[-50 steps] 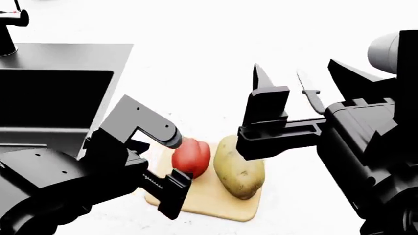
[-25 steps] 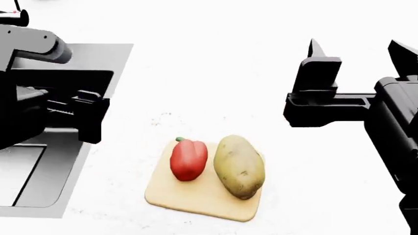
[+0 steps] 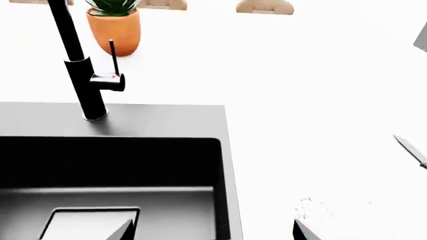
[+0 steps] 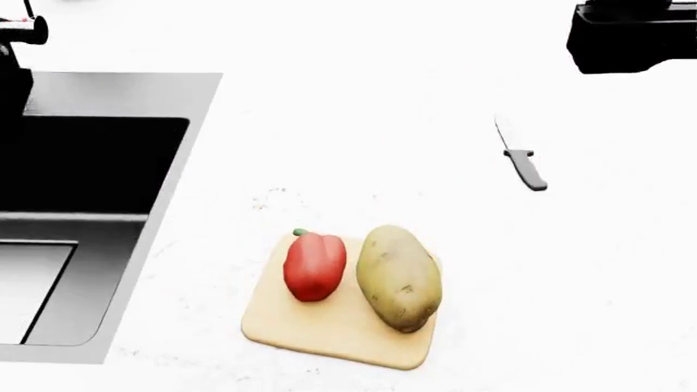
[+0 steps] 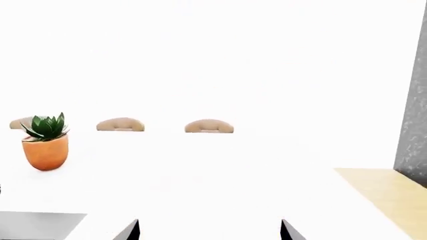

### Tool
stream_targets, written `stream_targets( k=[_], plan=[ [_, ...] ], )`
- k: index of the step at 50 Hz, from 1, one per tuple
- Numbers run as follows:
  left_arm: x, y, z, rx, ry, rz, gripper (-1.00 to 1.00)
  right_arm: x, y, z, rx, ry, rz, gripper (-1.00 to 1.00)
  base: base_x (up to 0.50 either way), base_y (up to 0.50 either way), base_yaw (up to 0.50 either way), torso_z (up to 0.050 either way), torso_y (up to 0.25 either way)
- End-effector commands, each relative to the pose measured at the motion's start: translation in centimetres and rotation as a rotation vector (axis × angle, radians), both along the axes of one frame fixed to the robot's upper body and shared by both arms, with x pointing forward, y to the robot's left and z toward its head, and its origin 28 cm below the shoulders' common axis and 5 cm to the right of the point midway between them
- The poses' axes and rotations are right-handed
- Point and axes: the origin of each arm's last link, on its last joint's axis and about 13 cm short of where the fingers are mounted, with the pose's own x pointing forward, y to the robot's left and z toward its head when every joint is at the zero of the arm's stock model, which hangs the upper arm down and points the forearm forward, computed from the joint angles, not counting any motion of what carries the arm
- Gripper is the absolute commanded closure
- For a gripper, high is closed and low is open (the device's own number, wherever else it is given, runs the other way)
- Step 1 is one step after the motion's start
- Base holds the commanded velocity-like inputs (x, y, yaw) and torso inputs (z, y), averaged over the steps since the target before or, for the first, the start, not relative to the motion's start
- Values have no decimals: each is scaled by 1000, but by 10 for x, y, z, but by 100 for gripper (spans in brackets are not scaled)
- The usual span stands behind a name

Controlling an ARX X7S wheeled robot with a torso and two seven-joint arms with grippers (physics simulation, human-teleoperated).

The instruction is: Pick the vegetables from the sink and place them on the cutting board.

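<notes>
In the head view the vegetables lie side by side on the pale tan cutting board [image 4: 326, 336]: a red bell pepper [image 4: 315, 266] on the left and a speckled potato [image 4: 399, 278] on the right. The black sink [image 4: 104, 163] is at the left, and the part of its basin that shows holds nothing. My left gripper [image 3: 213, 233] hovers open over the sink's right rim [image 3: 230, 165], with nothing between its fingertips [image 3: 125, 231]. My right gripper [image 5: 210, 232] is open and holds nothing, facing the far room. Only a black part of the right arm [image 4: 632, 37] shows in the head view's top right corner.
A black-handled knife [image 4: 523, 161] lies on the white counter right of the board, its tip [image 3: 410, 149] showing in the left wrist view. A black faucet [image 3: 81, 75] stands behind the sink. An orange plant pot [image 5: 45, 150] and chair backs [image 5: 209, 126] are beyond.
Both arms have pulled away from the board. The left arm has drawn back to the left edge of the head view and the right has risen to its top right corner. Pepper and potato have not moved.
</notes>
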Motion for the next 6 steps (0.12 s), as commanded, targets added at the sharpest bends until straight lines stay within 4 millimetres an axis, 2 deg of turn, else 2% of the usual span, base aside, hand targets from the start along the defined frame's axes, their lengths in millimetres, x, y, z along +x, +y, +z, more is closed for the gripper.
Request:
stream_targets(
  k=[1,6],
  plan=[
    [-4,5,35,17,-37,31,-100,11,-6,35,-106,33,9,-100,0,0,0,0,0],
    [-2,3,50,38,-49,36,-100,17,-8,52,-125,17,1,-100,0,0,0,0,0]
  ],
)
